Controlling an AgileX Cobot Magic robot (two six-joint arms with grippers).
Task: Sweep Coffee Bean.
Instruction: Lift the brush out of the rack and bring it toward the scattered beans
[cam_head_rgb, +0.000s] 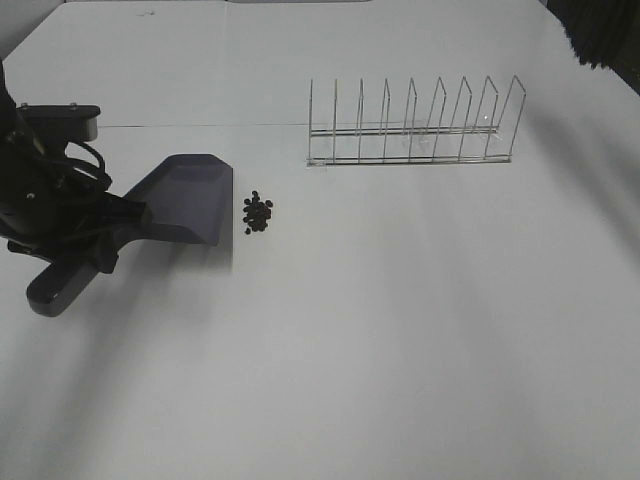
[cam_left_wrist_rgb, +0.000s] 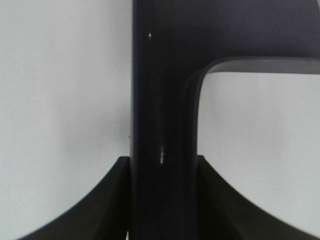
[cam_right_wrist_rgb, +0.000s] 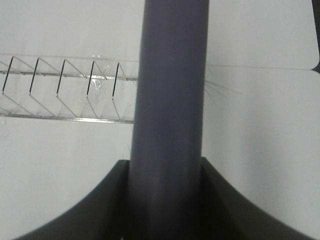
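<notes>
Since the coffee bean (cam_head_rgb: 258, 212) lies as a tight heap of tiny dark ovals on the desk (cam_head_rgb: 400, 350), just beside the open lip of the dustpan (cam_head_rgb: 190, 195) but apart from it, no grasp on it is wanted. Judged light, hard and smooth, so apt to roll and scatter under a fast stroke. Hold goes on the tools instead.

On the left gripper (cam_left_wrist_rgb: 162, 167), the fingers (cam_left_wrist_rgb: 105, 205) are pressed onto the dustpan's flat handle. Matt grey-violet plastic, rigid, scoop with raised side walls.

On the right gripper (cam_right_wrist_rgb: 167, 167), the fingers (cam_right_wrist_rgb: 100, 205) pinch a round grey handle (cam_right_wrist_rgb: 170, 75), smooth and stiff. Presumably the brush; head not clearly seen.

Wire rack (cam_head_rgb: 415, 158) stands well apart behind: thin bright rods.
</notes>
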